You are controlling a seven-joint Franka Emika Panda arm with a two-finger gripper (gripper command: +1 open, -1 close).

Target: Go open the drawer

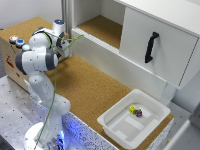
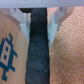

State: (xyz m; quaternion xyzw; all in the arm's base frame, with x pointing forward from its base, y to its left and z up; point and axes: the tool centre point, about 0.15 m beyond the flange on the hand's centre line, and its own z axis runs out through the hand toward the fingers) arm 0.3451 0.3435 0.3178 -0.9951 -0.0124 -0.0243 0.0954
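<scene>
While the white arm point(image 1: 40, 60) stands folded over its base at the exterior view's left, the cabinet's sliding door sits well apart from it at the far right, a large flat white panel. Its black bar handle point(image 1: 151, 47) runs roughly upright on that panel, and nothing touches it. Whether the panel sits flush with the surrounding white frame cannot be judged from this angle.

Beside the sliding door on its left, an open white compartment shows a cork-coloured floor point(image 1: 102, 29). Near the right edge of the cork table point(image 1: 85, 87) lies a shallow white tub point(image 1: 134, 119) holding a small yellow block point(image 1: 132, 109) and a dark block point(image 1: 139, 113) just beside each other. At the far left, behind the arm, a wooden box point(image 1: 12, 55) carries coloured buttons point(image 1: 17, 41) on its top.

The gripper points down beside the arm's upper links in the exterior view. In the wrist view, a dark band point(image 2: 39, 50) runs down the middle between cork on one side and a tan surface with a blue mark point(image 2: 7, 50) on the other; the fingers are spread apart.
</scene>
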